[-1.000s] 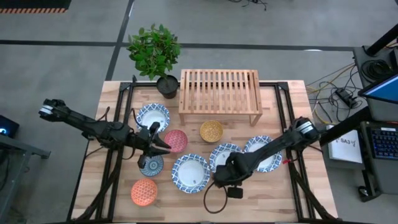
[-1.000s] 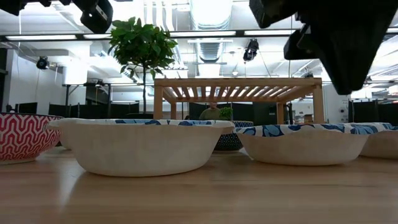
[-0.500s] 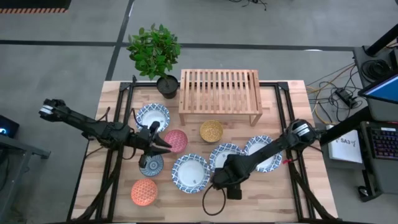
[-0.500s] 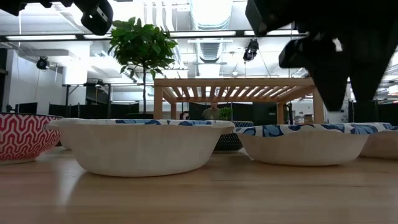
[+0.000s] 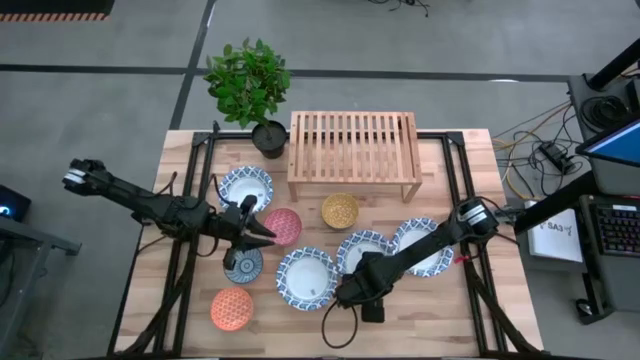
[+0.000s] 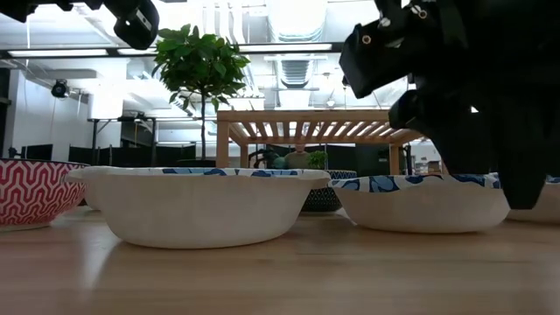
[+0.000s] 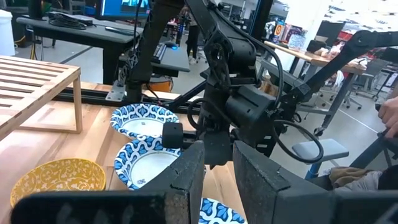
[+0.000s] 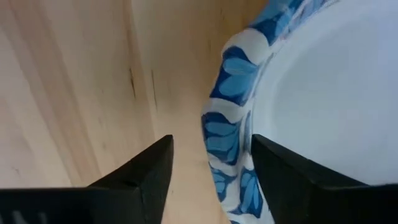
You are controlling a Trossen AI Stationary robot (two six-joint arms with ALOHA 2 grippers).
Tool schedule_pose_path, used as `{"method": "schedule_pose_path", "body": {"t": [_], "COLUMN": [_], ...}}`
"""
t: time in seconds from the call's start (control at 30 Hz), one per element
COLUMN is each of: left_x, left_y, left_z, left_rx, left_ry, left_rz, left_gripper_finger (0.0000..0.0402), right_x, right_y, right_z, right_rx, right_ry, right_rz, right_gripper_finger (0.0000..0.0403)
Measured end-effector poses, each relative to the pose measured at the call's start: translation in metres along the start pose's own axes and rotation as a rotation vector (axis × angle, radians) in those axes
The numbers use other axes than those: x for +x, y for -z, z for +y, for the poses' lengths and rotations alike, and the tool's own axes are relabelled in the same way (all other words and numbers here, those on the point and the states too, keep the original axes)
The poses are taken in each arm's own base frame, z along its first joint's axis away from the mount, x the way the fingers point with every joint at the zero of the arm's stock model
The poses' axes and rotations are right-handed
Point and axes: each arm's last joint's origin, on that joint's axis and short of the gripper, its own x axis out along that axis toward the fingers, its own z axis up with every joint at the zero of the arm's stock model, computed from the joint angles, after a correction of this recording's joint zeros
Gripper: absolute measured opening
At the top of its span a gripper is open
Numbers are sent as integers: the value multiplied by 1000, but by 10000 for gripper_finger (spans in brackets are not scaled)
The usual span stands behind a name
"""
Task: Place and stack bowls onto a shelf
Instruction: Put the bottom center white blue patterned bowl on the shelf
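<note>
- Since a second ago the right gripper (image 5: 343,291) has slid lower and toward the table's front, now at the near rim of the middle blue-white bowl (image 5: 306,277); left arm unchanged.
- Right wrist view: its two fingers (image 8: 149,171) stand open, straddling the patterned rim of that bowl (image 8: 298,106), one finger over bare wood, the other over the white centre. Nothing clamped yet.
- Low view: the right gripper (image 6: 490,131) hangs low, in front of the bowls on that side.
- Left gripper (image 5: 262,232) sits between the red bowl (image 5: 283,225) and the teal bowl (image 5: 243,265). Fingers a narrow gap apart, holding nothing.
- Shelf (image 5: 353,152) at the table's back, beside the plant (image 5: 249,85); no bowl on it.
- Other bowls all on the table: yellow (image 5: 340,210) just before the shelf, orange (image 5: 231,308) at front left, blue-white ones at left (image 5: 245,186) and one at right (image 5: 420,245).
</note>
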Motion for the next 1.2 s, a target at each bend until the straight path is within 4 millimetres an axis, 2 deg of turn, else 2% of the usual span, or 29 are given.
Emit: {"method": "schedule_pose_path", "body": {"t": [0.33,0.5,0.7,0.9,1.03,1.2], "left_x": [0,0,0,0,0,0], "left_y": [0,0,0,0,0,-1], "left_z": [0,0,0,0,0,0], "left_rx": [0,0,14,14,14,25], "left_ry": [0,1,0,0,0,3], "left_rz": [0,-1,0,0,0,-11], "left_gripper_finger": [70,70,70,70,70,70], "right_x": [-1,-2,-10,-28,-49,-89], "right_y": [0,-1,-3,-5,-6,-12], "right_z": [0,1,4,8,11,9], "right_rx": [-4,-7,-12,-8,-16,-40], "right_ry": [0,-15,-56,-73,-73,-79], "right_rz": [-8,-17,-21,0,0,-29], "right_gripper_finger": [65,27,18,18,18,18]}}
